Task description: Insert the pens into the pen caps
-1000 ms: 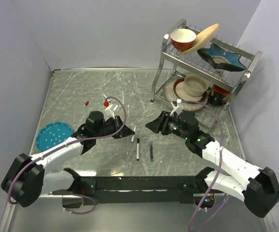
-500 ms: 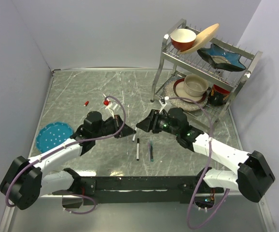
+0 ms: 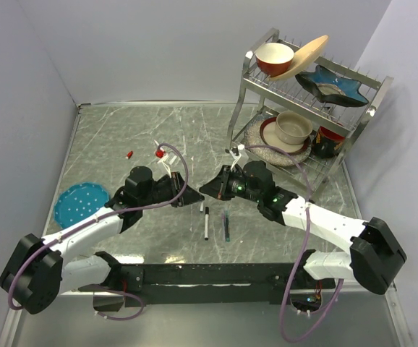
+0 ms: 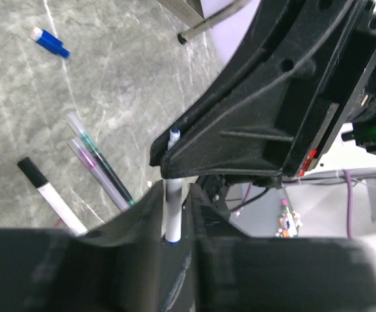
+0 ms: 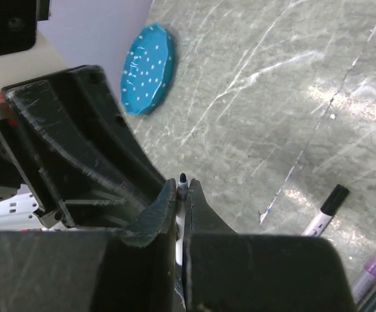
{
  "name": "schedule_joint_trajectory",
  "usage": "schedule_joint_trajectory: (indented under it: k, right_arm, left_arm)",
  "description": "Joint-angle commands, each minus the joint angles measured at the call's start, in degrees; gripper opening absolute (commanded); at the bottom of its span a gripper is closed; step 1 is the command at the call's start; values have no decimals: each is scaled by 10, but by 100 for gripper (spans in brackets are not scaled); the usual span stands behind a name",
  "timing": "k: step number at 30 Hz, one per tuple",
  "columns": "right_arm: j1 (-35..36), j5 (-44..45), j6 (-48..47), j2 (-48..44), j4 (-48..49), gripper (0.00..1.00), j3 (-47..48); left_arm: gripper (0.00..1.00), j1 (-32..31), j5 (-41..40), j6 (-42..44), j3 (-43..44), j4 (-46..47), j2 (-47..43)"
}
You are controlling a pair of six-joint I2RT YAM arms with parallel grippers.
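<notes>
Nearest on the grey marbled desk point(image 3: 122, 123) lie a white marker pen with a black tip point(image 3: 206, 224), a dark teal pen point(image 3: 226, 225) and, just beside that, a purple-tipped pen point(image 4: 97, 172). Just beyond them the two arms meet tip to tip. The left end effector point(image 3: 187, 195) is clenched on a white-barrelled pen point(image 4: 173, 214). The right end effector point(image 3: 207, 189) pinches a thin white stem with a dark blue tip point(image 5: 183, 179) (the same pen or not, I cannot tell). Farther left lies a small red cap point(image 3: 130, 155). A short blue cap point(image 4: 50, 42) lies well apart. A steel dish rack point(image 3: 246, 108) stands far right.
</notes>
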Motion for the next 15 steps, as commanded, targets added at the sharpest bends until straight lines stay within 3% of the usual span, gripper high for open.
schedule_joint_trajectory:
  k: [1, 5, 10, 13, 15]
  right_arm:
    - [6, 5, -2, -20, 55, 0, 18]
    - [6, 3, 10, -31, 63, 0, 17]
    - [9, 10, 9, -34, 57, 0, 21]
    - [9, 15, 10, -35, 55, 0, 20]
    - [10, 18, 8, -38, 54, 0, 20]
  left_arm:
    - [31, -3, 32, 19, 17, 21, -16]
    - [40, -3, 29, 24, 14, 15, -18]
    - [41, -3, 36, 26, 13, 16, -17]
    - [36, -4, 45, 16, 9, 27, -16]
    - [20, -4, 47, 9, -2, 48, -12]
